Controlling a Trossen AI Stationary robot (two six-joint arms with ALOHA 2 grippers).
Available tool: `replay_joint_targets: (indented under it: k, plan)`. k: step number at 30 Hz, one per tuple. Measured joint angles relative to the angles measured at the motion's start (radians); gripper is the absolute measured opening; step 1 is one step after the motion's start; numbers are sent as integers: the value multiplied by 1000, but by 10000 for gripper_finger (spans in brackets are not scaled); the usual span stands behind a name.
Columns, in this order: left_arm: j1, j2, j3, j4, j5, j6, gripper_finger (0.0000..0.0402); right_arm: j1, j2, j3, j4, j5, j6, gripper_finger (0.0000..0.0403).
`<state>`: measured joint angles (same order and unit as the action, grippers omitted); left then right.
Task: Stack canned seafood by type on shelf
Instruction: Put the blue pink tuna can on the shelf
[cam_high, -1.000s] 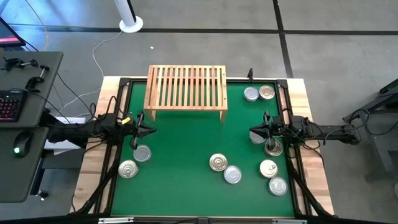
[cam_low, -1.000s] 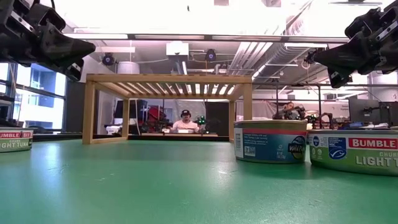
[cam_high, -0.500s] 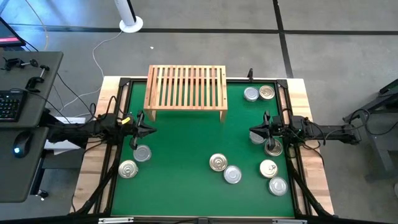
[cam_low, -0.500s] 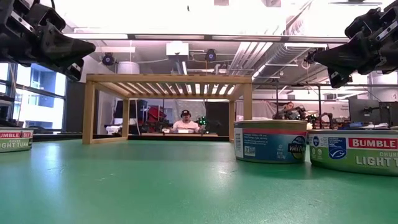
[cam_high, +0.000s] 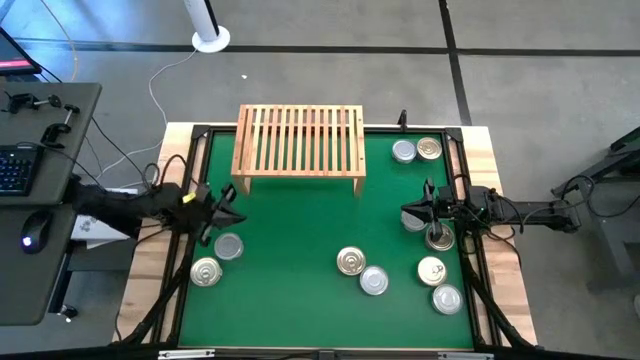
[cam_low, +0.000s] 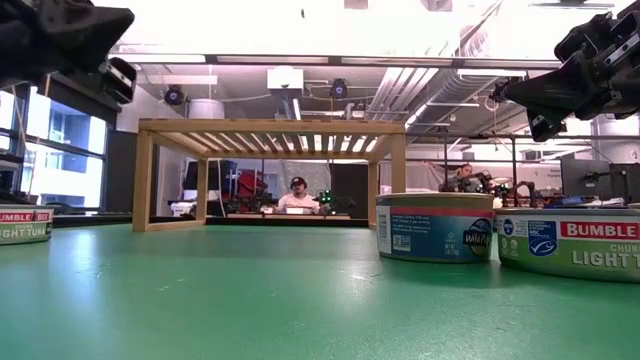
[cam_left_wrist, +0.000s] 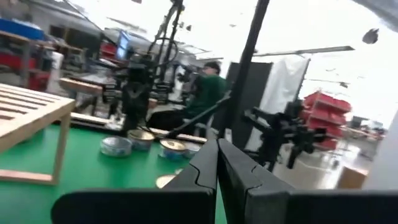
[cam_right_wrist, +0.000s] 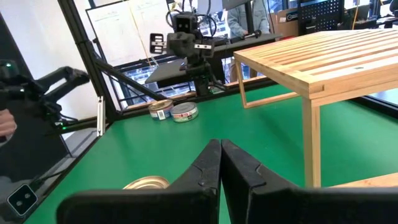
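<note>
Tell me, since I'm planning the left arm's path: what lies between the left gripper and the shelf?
Only bare green mat lies between the left gripper and the shelf; the high view shows it.

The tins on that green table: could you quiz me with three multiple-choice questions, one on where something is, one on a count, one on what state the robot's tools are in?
1. Where are the tins now?
A. all on the green mat
B. all on top of the shelf
C. half on the shelf

2. How many tins lie on the left arm's side of the mat?
A. none
B. two
C. six

3. What are the left tool and the right tool doing?
A. each grips a tin
B. both wide open
C. both shut, holding nothing

Answers:
1. A: the high view shows the slatted top of the shelf bare and every tin on the green mat.
2. B: one tin and another lie there.
3. C: the left tool and the right tool show fingers pressed together with nothing between.
</note>
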<state>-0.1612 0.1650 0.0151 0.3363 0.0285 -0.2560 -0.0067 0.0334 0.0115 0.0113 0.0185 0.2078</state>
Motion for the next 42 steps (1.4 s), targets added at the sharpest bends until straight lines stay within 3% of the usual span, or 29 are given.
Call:
replay_joint_targets:
  k: [7, 10, 16, 23, 25, 29, 37, 42]
  plan:
    - [-252, 299, 80, 30, -480, 132, 0, 0, 0, 0, 0, 0, 0, 3]
    - [-321, 453, 129, 52, -628, 134, 0, 0, 0, 0, 0, 0, 0, 3]
    - [-368, 799, 230, 217, -723, 127, 0, 0, 0, 0, 0, 0, 0, 3]
    - [-303, 1170, 429, 308, -768, 115, 6, 0, 0, 0, 0, 0, 0, 3]
    - [-274, 1254, 490, 315, -750, 113, 19, 0, 0, 0, 0, 0, 0, 3]
    - [-206, 1402, 598, 314, -617, 112, 69, 0, 0, 0, 0, 0, 0, 3]
    - [-69, 1617, 751, 311, -231, 195, 208, 0, 0, 0, 0, 0, 0, 3]
    - [-39, 1711, 831, 257, -69, 263, 286, 0, 0, 0, 0, 0, 0, 3]
